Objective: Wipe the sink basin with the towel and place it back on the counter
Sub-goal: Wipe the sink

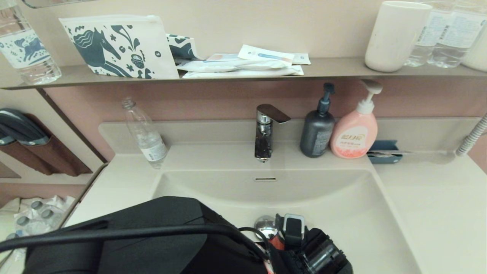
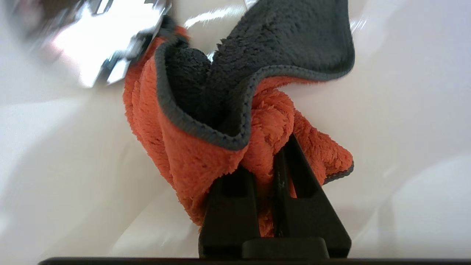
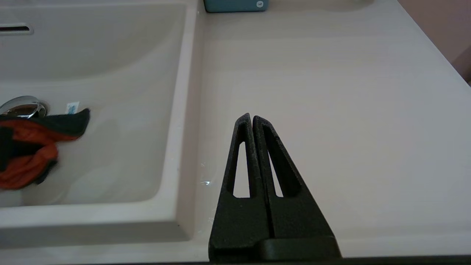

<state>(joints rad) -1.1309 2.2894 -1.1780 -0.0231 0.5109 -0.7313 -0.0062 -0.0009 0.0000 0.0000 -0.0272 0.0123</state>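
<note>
The orange-red towel (image 2: 191,147) with its dark grey backing is bunched up on the floor of the off-white sink basin (image 1: 335,205), right beside the chrome drain plug (image 1: 265,224). My left gripper (image 2: 263,154) is shut on a fold of the towel, down inside the basin. In the head view only a sliver of the towel (image 1: 277,243) shows under the left arm's wrist. In the right wrist view the towel (image 3: 25,154) lies next to the drain plug (image 3: 22,106). My right gripper (image 3: 252,117) is shut and empty, low over the counter (image 3: 331,92) to the right of the basin.
Behind the basin stand a chrome faucet (image 1: 266,131), a dark pump bottle (image 1: 317,131), a pink soap bottle (image 1: 354,131), a clear plastic bottle (image 1: 146,133) and a blue tray (image 1: 384,151). The wall shelf (image 1: 335,68) above holds a pouch, packets and a cup.
</note>
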